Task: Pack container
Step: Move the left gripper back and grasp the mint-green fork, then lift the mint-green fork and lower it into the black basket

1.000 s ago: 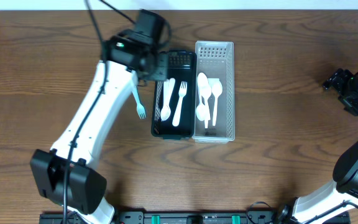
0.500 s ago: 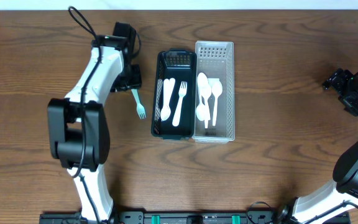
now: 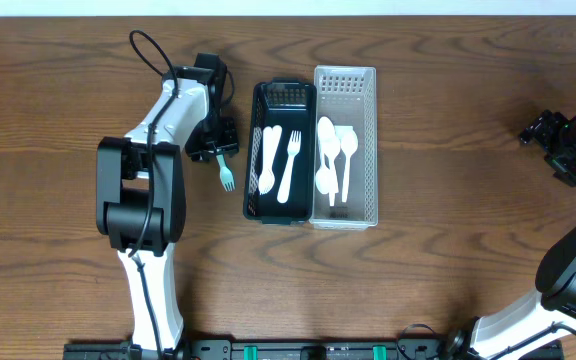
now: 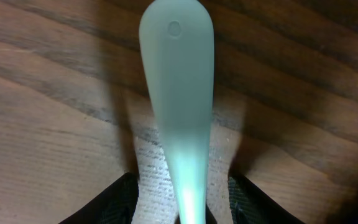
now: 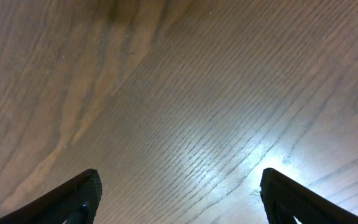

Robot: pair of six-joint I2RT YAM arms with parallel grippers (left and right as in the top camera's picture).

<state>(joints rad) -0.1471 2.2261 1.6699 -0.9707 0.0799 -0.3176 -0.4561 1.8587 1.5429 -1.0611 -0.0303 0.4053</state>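
left claw (image 3: pixel 214 150) apart astride smooth translucent teal fork (image 4: pixel 178 93) with rounded handle, on grained wooden table (image 4: pixel 42 155); right claw (image 5: pixel 179 190) apart

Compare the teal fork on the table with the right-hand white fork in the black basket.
The teal fork lies on the table; the white fork lies in the black basket. The teal fork's tines point toward the robot, the white fork's away. The teal fork's handle sits between the left gripper's open fingers; the white fork is untouched. Both lie flat.
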